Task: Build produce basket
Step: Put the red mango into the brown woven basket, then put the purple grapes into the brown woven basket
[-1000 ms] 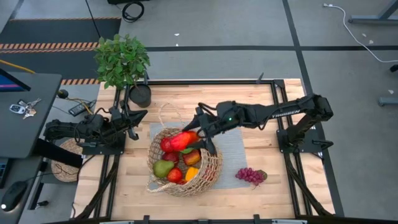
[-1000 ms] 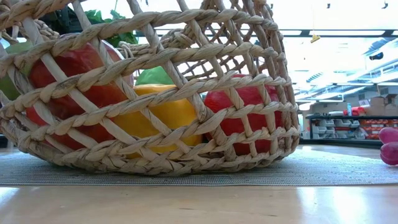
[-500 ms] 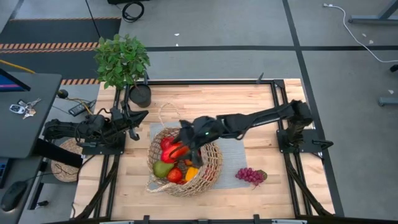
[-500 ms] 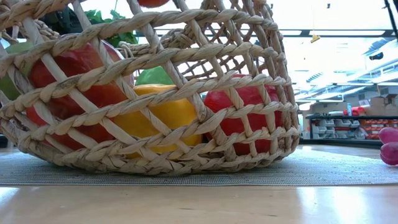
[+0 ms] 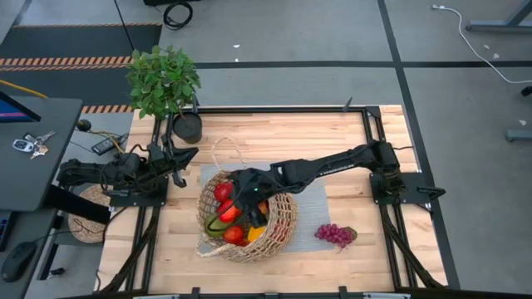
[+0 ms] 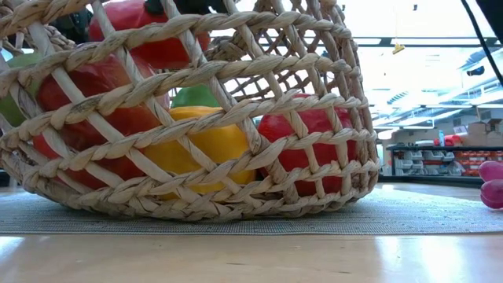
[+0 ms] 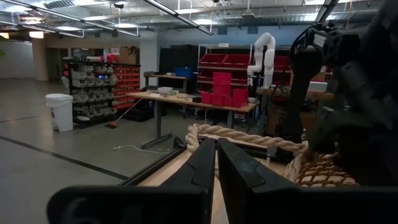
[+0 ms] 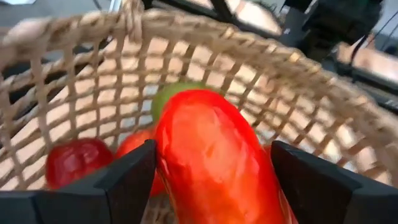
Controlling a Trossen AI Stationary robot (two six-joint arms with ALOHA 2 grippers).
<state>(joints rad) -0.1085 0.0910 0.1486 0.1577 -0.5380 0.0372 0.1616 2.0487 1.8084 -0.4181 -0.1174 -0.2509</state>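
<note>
Got my right gripper (image 8: 211, 168) clamped on a glossy long red pepper (image 8: 211, 155), hanging inside the big tan open-weave wicker basket (image 5: 283, 224) mid-table over the other fruit, so next I'd just let go gently.

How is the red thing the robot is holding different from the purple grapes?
The long red piece is one smooth red shape; the purple grapes are a cluster of small round ones. The red piece sits between the right gripper's fingers, over the basket; the grapes lie alone on the table, beside the basket. Both are produce for it.
</note>
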